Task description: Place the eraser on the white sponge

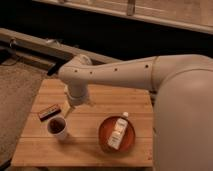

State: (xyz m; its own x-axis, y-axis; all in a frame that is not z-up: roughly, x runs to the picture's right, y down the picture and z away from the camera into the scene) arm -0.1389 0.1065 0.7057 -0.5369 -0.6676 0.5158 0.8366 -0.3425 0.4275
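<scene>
The eraser (49, 112), a small dark-brown bar with a reddish edge, lies flat on the left part of the wooden table (90, 150). My gripper (68, 109) hangs from the big white arm (115, 75) just right of the eraser and well above the table. It holds nothing that I can see. The white sponge is hidden, as the arm's wrist covers the back-left part of the table.
A white cup (57, 127) with dark contents stands just in front of the eraser. A red-brown plate (102, 134) at the front right holds a white bottle (118, 132). The arm's bulky body fills the right side. A dark wall runs behind the table.
</scene>
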